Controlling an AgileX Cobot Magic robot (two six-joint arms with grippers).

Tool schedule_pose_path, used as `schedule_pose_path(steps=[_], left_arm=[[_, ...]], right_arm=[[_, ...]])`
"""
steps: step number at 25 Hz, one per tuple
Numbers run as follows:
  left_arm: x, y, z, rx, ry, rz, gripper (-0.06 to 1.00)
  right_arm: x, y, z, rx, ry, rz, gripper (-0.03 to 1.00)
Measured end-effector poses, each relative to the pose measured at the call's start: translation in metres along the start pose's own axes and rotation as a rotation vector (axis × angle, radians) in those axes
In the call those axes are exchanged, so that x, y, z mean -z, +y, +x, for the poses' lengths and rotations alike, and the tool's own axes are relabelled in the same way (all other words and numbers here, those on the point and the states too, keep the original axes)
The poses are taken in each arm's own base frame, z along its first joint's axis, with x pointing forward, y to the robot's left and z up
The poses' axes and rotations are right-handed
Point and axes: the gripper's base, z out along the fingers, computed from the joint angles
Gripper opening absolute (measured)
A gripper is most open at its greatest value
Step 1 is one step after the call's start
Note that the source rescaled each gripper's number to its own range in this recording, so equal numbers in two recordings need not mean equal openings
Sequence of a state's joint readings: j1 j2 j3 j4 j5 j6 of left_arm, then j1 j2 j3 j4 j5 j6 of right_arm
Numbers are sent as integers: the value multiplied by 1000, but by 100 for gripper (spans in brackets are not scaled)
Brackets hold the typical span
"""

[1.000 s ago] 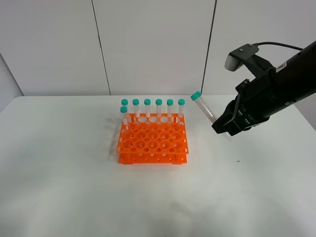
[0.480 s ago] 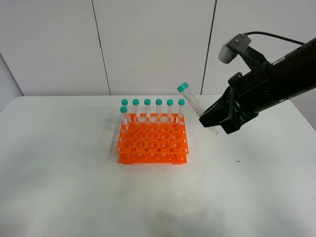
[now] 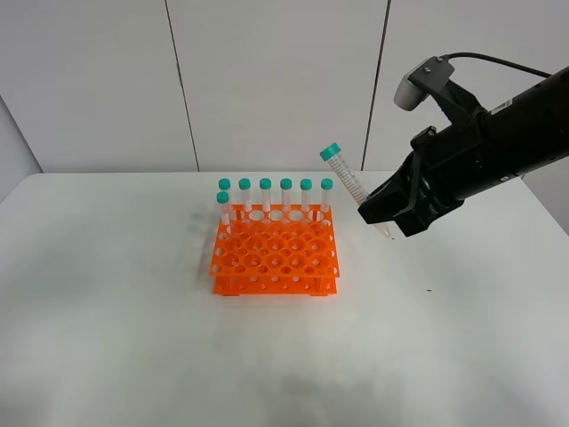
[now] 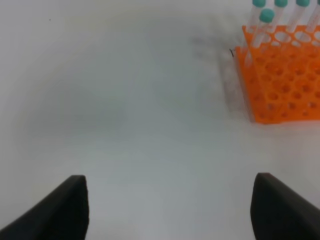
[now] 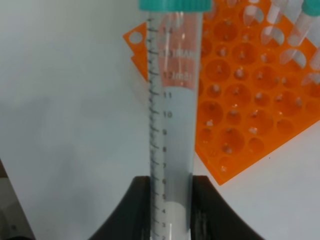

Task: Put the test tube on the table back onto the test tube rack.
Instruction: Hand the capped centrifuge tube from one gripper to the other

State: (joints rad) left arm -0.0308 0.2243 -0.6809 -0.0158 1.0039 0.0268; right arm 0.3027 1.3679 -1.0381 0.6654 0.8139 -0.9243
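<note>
Beside the test tube rack [image 3: 276,253], above the table [image 3: 133,356]: test tube [image 3: 347,185] held aloft.
Right gripper [image 3: 379,216] is clenched on the tube's lower part. The tube is clear of the surface and tilted, with its teal cap uppermost and leaning toward the rack's far right corner, not in any hole. Seven capped tubes [image 3: 286,197] stand in the rack: six along the far row, one in the next row at left. Left gripper [image 4: 170,210] has its jaws spread wide and grasps nothing.
</note>
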Motion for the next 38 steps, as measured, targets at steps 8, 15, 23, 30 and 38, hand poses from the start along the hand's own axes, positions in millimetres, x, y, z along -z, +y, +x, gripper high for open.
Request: schedule_pose_path(steps=[8,15,23,30,38], left_arm=[[-43,0,-75,24,61,26,95],[-114,-13,-103,81,117,181,95],[-196,-34,-103,229,195,423,95],[-235,-68,-94,319,232,620,95],[-266,-110,-80,423,276,726,95]], right_arm=[[0,0,0,-2,-1,-1,1],[-1,1,-1,-1,-5,-5,1],[-21,27,-12,70,-18,-50,1],[-51,16,-19,-20,1,-81,1],[-63,8,-34,-35,-11,-99,1]])
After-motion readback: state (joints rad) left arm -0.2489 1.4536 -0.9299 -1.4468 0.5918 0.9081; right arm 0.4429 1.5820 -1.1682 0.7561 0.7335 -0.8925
